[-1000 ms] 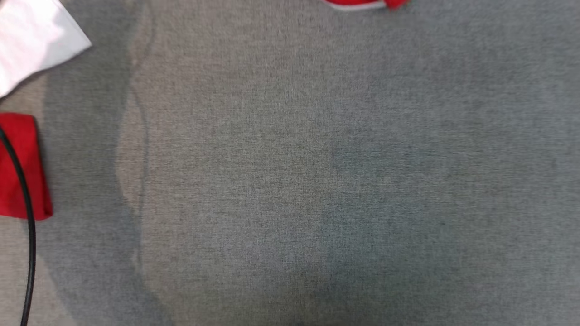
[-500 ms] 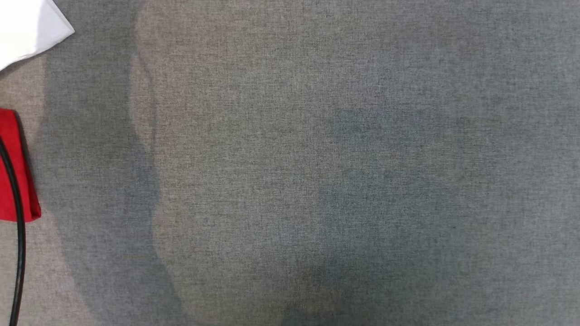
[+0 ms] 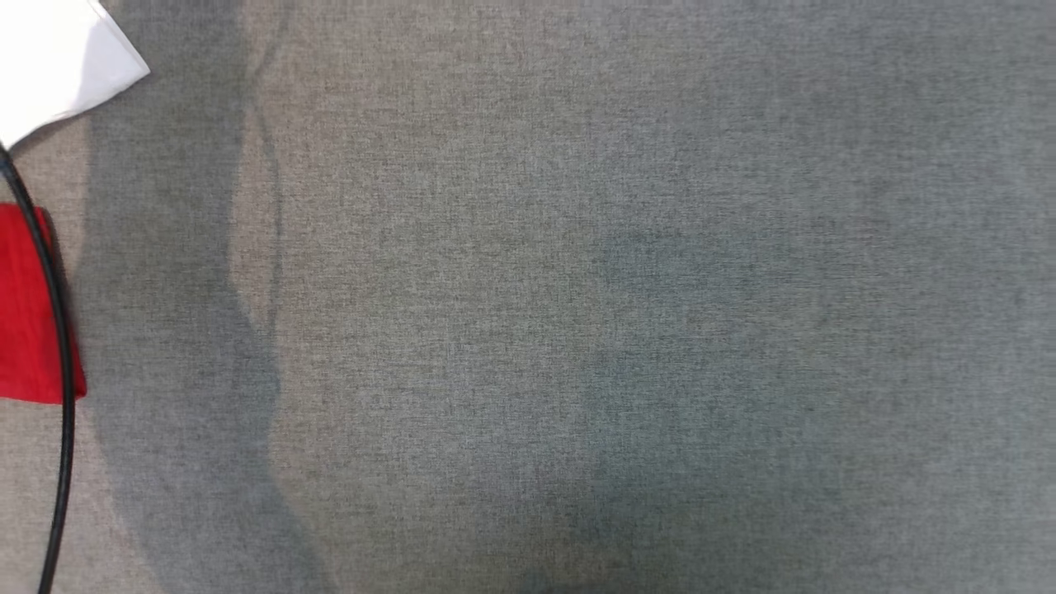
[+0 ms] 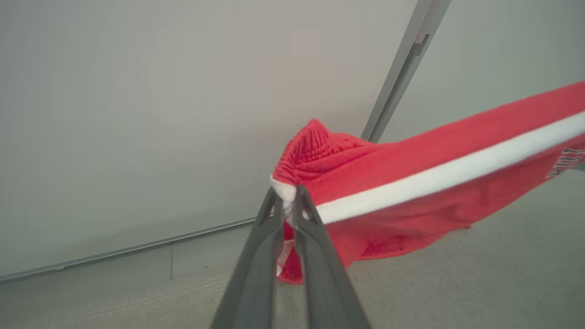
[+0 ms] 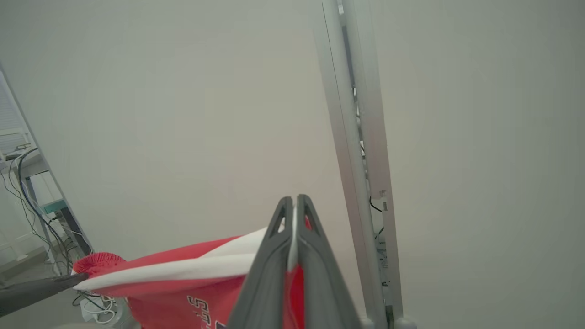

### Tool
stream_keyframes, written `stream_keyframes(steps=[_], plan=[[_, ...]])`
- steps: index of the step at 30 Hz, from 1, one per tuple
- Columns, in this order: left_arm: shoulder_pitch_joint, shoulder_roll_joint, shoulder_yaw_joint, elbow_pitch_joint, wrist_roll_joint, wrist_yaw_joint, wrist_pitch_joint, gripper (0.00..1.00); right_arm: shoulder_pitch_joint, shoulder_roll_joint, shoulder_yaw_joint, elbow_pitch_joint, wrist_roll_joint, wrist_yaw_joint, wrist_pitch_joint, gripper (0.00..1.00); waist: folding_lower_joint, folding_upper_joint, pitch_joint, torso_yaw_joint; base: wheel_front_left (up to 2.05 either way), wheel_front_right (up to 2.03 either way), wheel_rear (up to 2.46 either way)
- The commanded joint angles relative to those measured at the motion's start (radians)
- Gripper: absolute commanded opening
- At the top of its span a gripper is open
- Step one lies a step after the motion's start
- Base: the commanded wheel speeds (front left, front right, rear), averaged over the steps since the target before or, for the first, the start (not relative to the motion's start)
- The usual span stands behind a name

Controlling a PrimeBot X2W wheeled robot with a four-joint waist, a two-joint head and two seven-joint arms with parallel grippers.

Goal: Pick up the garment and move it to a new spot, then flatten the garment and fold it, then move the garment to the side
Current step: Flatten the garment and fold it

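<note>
The garment (image 4: 411,183) is red with a white stripe and some lettering. It hangs stretched in the air between both grippers, above the grey table surface (image 4: 480,283). In the left wrist view my left gripper (image 4: 285,196) is shut on one bunched corner of it. The right wrist view shows my right gripper (image 5: 292,205) shut on the garment's (image 5: 183,278) other end, with the cloth running off to the lower left, where a dark finger (image 5: 36,288) of the left gripper holds the far corner.
A grey cloth-covered table (image 3: 536,289) spreads across the head view. At its left edge lie a flat red cloth (image 3: 29,305), a black cable (image 3: 58,346) across it, and a white sheet (image 3: 49,58) in the corner. A metal post (image 5: 361,183) stands against the pale wall.
A strip of red and white cloth at the top edge of the head view a second ago is gone from it. The picture has shifted slightly.
</note>
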Motion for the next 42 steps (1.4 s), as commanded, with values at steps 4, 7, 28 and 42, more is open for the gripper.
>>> stream_keyframes(steps=[4,7,28,42], plan=[[0.106,0.048,-0.041,-0.059,-0.115,0.006,0.056,0.0,0.087,-0.04,0.086,-0.005,0.042,-0.006,-0.01,0.0,-0.0001,0.0,-0.049,-0.01,0.0,0.0,0.0],[0.182,0.075,-0.08,-0.097,-0.169,0.006,0.087,0.0,0.143,-0.06,0.139,-0.022,0.067,-0.005,-0.01,0.0,-0.0001,0.0,-0.091,-0.011,0.0,0.0,0.0],[0.859,0.262,-0.205,-0.465,-0.4,0.091,0.091,0.0,0.713,-0.202,0.468,-0.267,0.291,-0.005,0.005,0.0,-0.0001,0.0,-0.518,-0.029,0.0,0.0,0.0],[1.306,0.463,-0.284,-1.016,-0.399,0.41,0.071,0.0,1.032,-0.449,0.497,-0.535,0.409,-0.004,0.115,0.0,-0.0001,0.0,-0.596,-0.032,0.0,0.0,0.0]])
